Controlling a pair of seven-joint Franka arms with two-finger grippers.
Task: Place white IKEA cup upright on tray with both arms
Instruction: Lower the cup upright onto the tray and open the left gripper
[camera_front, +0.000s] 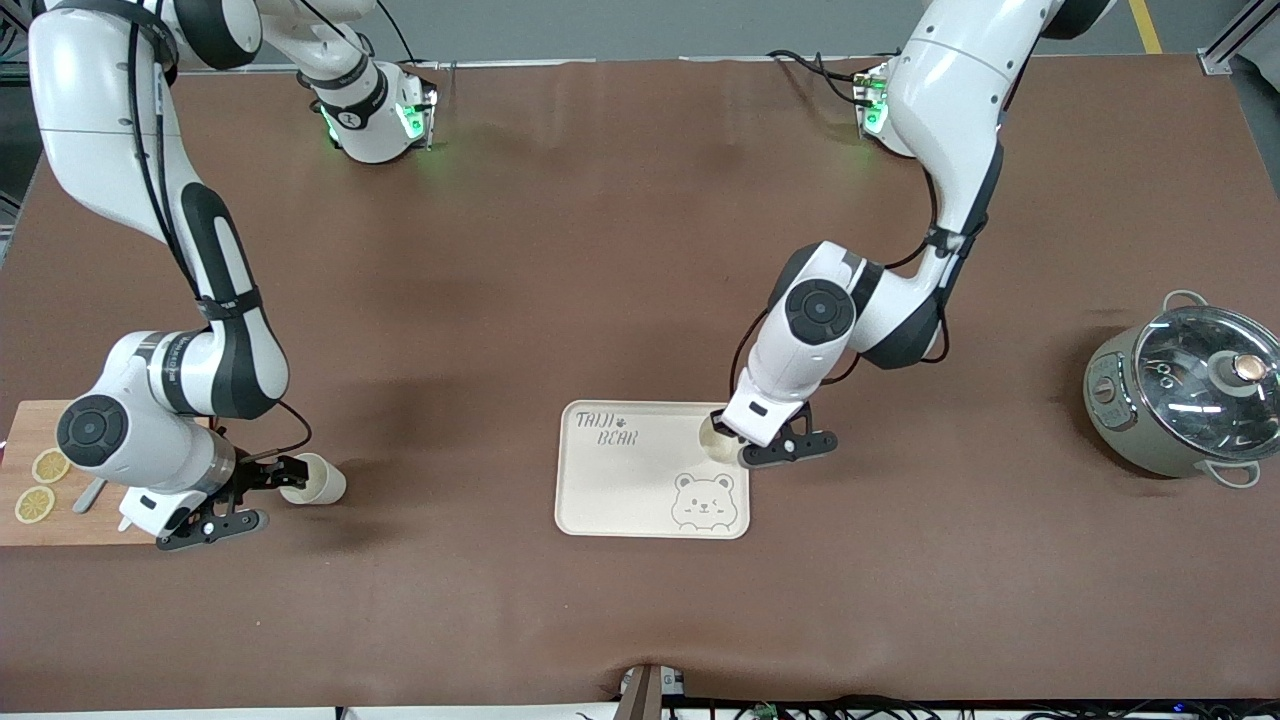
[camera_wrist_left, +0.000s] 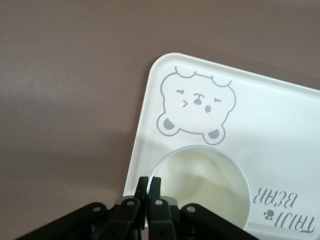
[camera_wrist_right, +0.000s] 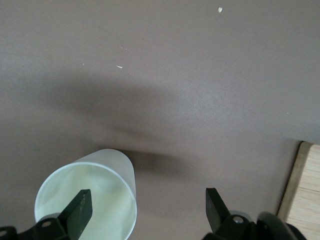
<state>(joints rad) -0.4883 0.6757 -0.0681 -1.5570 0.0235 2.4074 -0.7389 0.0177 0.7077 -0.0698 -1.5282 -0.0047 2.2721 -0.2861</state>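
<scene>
One cup (camera_front: 717, 440) held over tray (camera_front: 620, 490) mid-table; 2nd cup (camera_front: 315, 479) beside cutting board (camera_front: 40, 525), w/ pot (camera_front: 1185, 395) at left arm's end.

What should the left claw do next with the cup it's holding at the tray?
Probably lower the cup onto the tray, then open the left claw and let go. It pinches the rim of the cup, which looks upright, mouth up, over the tray beside the bear drawing. It isn't down on the tray yet, so don't release early.
</scene>
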